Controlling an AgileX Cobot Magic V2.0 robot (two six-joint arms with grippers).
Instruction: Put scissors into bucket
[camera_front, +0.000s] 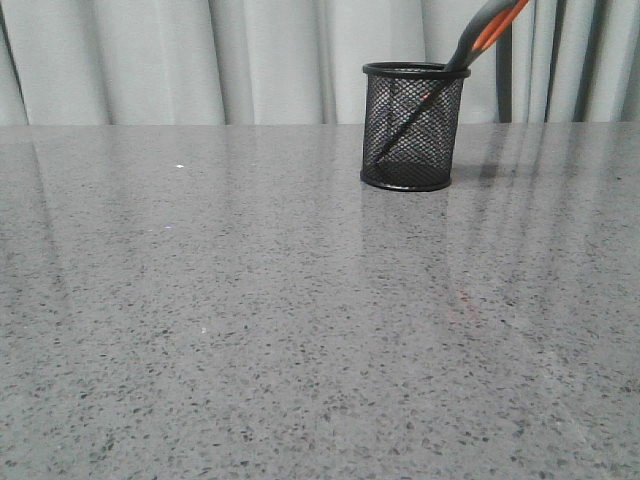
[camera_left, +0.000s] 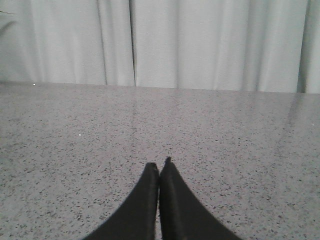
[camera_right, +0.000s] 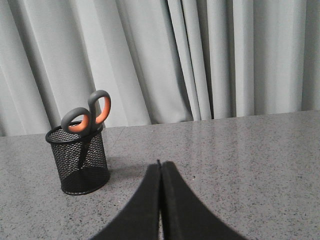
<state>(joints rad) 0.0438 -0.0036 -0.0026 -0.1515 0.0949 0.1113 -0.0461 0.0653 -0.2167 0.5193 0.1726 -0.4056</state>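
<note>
The black wire-mesh bucket (camera_front: 413, 127) stands upright on the grey table, far and right of the middle. The scissors (camera_front: 487, 30) stand in it, blades down, leaning to the right, with the grey and orange handles above the rim. The right wrist view shows the bucket (camera_right: 79, 160) with the scissors' handles (camera_right: 87, 115) sticking out. My right gripper (camera_right: 161, 164) is shut and empty, apart from the bucket. My left gripper (camera_left: 159, 162) is shut and empty over bare table. Neither gripper shows in the front view.
The grey speckled table (camera_front: 250, 320) fills the front view. Pale curtains (camera_front: 200, 60) hang behind its far edge.
</note>
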